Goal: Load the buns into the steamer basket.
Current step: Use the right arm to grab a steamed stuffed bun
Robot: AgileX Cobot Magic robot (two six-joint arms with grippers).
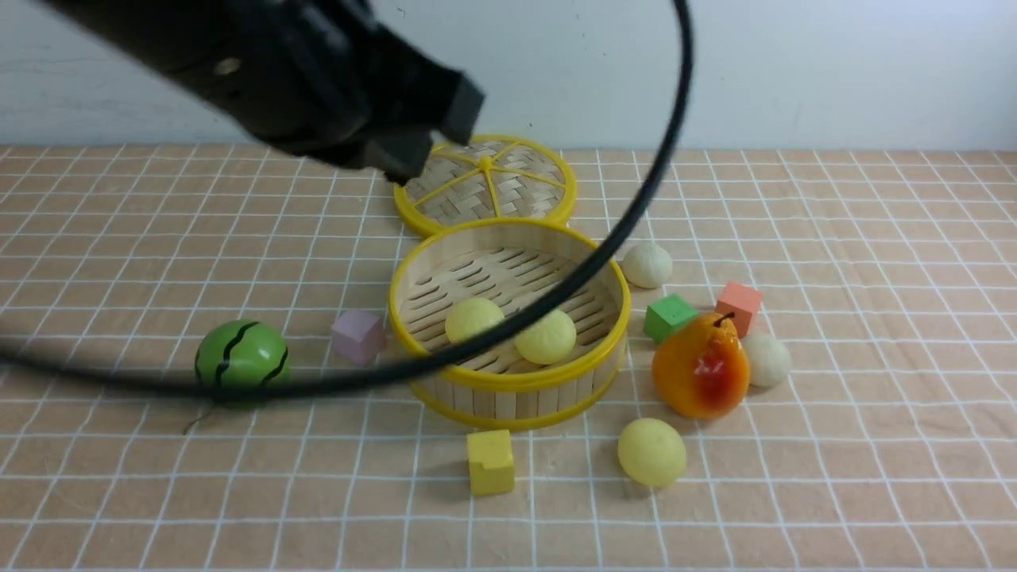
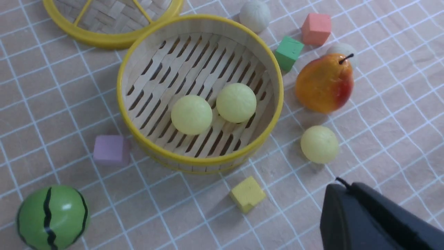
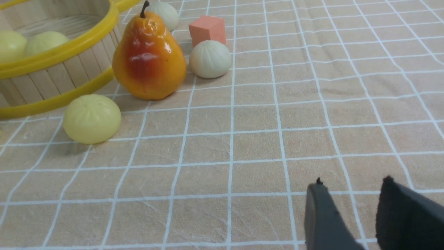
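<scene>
Table (image 1: pixel 874 492): we saw open cloth at front and far right; wall at back edge.
Steamer basket (image 1: pixel 508 381): centre, upright; held two yellow buns (image 1: pixel 474 319) side by side.
Lid (image 1: pixel 485 183): lay flat just behind basket.
Left gripper (image 2: pixel 340 194): closed, empty, raised.
Right gripper (image 3: pixel 352 194): fingers apart, nothing between, over bare cloth.
Loose: yellow bun (image 1: pixel 651 451) before pear (image 1: pixel 701 365); two off-white buns (image 1: pixel 647 264) right of basket.

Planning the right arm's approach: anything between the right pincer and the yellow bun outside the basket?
Nothing: in the right wrist view, only bare checked cloth lies between the right pincer and the yellow bun.
</scene>
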